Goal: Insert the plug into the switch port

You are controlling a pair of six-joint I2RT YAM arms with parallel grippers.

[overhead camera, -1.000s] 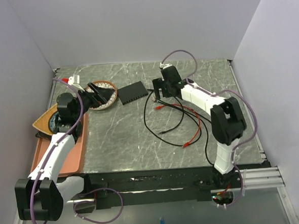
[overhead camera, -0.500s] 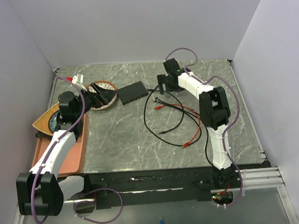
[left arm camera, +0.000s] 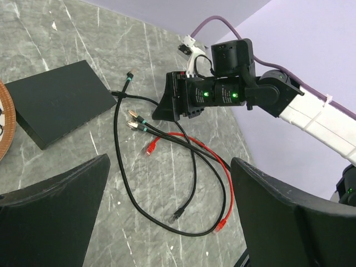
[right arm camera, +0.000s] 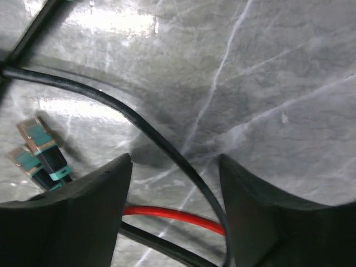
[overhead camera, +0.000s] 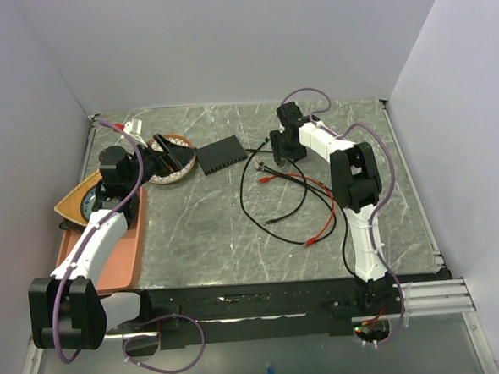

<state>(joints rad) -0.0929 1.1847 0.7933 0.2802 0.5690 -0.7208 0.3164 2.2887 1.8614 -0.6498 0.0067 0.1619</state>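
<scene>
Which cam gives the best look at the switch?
Left wrist: the switch lies close and unobstructed, top face and two sides visible. Top external shows it whole but small. Right wrist shows only cables and table.

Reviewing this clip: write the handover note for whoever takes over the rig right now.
Left claw: open, empty, hanging by the round dish.
Right claw: open, empty, low over a black cable, with the teal-tipped plugs just beside it.
Switch: flat on the table between the two claws, with no cable visibly in it.
Done: nothing grasped, nothing inserted.
Left: close on a plug, carry it to the switch's port row and push it in.
</scene>
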